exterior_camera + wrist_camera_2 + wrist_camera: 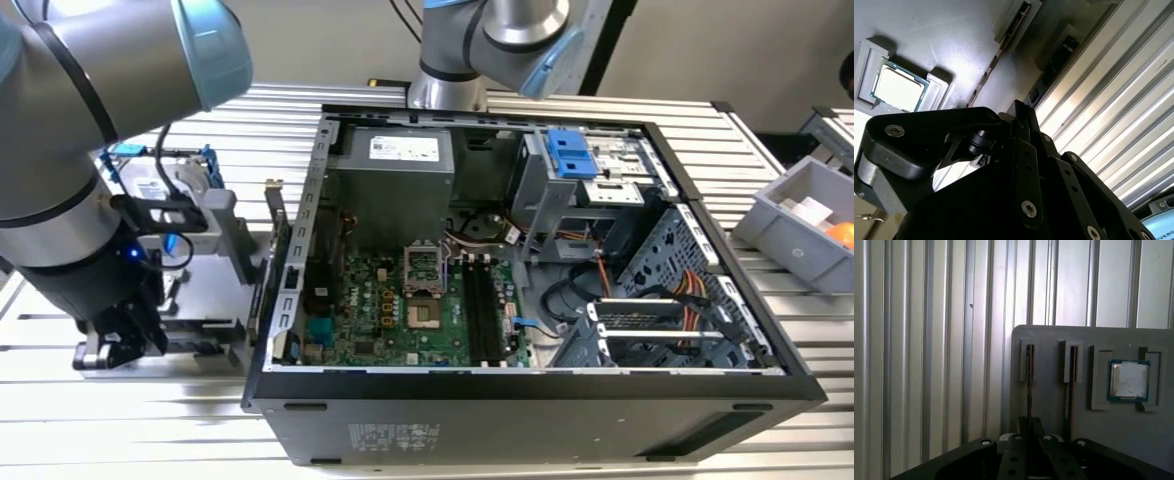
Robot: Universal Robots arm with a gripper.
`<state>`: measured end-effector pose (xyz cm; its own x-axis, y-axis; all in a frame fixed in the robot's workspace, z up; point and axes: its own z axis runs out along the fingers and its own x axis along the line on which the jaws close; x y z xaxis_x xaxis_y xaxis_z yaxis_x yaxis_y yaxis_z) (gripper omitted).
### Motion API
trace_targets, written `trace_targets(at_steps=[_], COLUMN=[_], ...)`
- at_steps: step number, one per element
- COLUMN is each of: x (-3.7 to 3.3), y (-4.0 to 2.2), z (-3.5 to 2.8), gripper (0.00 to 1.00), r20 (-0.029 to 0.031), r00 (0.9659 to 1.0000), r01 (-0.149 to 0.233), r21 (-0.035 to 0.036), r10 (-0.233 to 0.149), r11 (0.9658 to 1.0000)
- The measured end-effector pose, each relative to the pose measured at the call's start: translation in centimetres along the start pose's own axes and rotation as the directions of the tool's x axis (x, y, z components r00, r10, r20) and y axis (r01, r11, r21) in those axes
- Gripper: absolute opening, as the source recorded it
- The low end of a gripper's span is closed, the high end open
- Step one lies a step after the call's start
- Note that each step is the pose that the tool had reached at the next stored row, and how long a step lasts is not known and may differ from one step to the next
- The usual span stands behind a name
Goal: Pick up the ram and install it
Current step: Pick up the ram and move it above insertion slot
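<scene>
**Ram on edge in its holder, gripper lined up over it**

We judge the ram (pixel 1029 385) to be light and stiff but delicate. It is a thin board that should not be bent or twisted, and its chips and contact edge are best left unpressed. It stands on edge in a narrow slot of the grey holder plate (pixel 1054 337). The sensible hold, to our mind, is across its two flat faces near the middle of the exposed long edge, so that it lifts level rather than cocked in the slot.

A second stick (pixel 1072 385) stands in the next slot, just beside it, and the processor (pixel 1128 381) lies in a recess beyond that. The plate rests on the slatted metal table (pixel 919 340). It is on the exterior view's left of the open computer case (pixel 534 400), well apart from the motherboard's memory slots (pixel 487 310).

The gripper (pixel 1029 425) hangs low over the plate, in line with the ram and covering its near part. It is pressed together, but we cannot tell whether it touches the board.
</scene>
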<state>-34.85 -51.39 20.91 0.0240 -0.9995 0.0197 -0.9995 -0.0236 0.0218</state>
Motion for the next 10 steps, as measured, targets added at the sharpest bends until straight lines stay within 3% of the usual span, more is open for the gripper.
trace_targets(at_steps=[10], x=[0.01], y=[0.02], z=[-0.4], gripper=[0.0], r20=[-0.0002], r00=[1.0], r01=[0.0], r21=[-0.0003], r10=[0.0], r11=[1.0])
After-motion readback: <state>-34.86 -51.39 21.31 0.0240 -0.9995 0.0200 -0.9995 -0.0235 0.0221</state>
